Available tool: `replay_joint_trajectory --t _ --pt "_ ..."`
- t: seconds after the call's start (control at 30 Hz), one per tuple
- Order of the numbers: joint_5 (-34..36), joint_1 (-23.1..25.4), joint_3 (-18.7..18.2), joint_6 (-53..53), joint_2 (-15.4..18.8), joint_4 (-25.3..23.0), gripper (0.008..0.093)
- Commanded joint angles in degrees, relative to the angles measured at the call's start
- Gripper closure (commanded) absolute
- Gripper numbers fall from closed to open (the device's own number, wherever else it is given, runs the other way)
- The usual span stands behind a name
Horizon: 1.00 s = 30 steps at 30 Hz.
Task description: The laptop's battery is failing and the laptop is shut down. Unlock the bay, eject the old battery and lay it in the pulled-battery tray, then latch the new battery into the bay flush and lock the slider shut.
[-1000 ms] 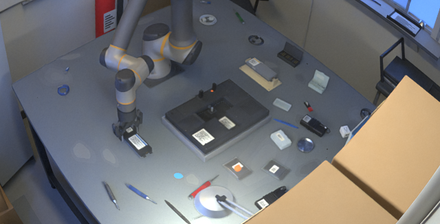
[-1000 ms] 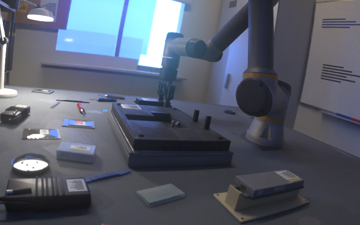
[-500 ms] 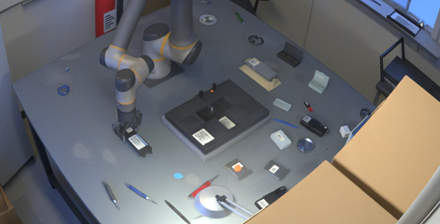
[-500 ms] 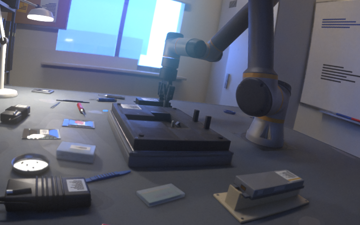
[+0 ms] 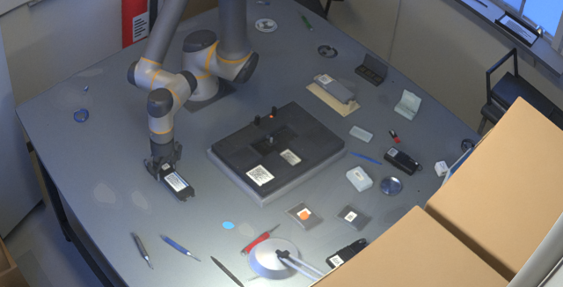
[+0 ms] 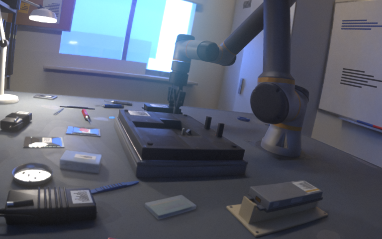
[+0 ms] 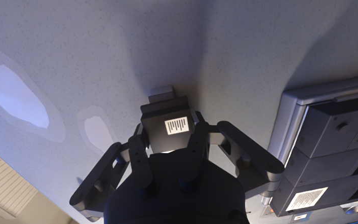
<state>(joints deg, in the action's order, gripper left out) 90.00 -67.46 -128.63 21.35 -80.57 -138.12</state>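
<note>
The black battery (image 5: 176, 183) with a white barcode label (image 7: 177, 125) lies flat on the table, left of the laptop. My gripper (image 7: 172, 131) is down over its far end, and its fingers clamp the battery's two long sides. The upturned laptop (image 5: 278, 149) sits on a grey pad in the middle of the table, its battery bay (image 5: 273, 141) open and empty. Two black posts (image 6: 213, 125) stand at the bay's far edge. A grey battery (image 5: 334, 87) rests on a tan tray (image 5: 333, 99) beyond the laptop.
The table's left edge (image 5: 48, 163) runs close behind the gripper. Tools (image 5: 180, 247) lie near the front edge, with a desk lamp (image 5: 272, 258). Small boxes, cards and a black radio (image 6: 49, 204) lie right of the laptop. Cardboard boxes (image 5: 492, 203) stand at the right.
</note>
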Motion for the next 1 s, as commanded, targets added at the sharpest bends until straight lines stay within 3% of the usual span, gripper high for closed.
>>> replay_joint_trajectory --t 0.0,0.1,0.57,0.97 --pt "0.0 0.0 -0.1 0.0 0.1 0.1 0.0879" --pt "0.0 0.0 -0.1 0.0 0.1 0.1 0.0934" --pt "0.0 0.0 0.3 0.0 -0.7 1.1 0.0934" --pt "0.0 0.0 1.7 0.0 -3.3 4.9 0.0934"
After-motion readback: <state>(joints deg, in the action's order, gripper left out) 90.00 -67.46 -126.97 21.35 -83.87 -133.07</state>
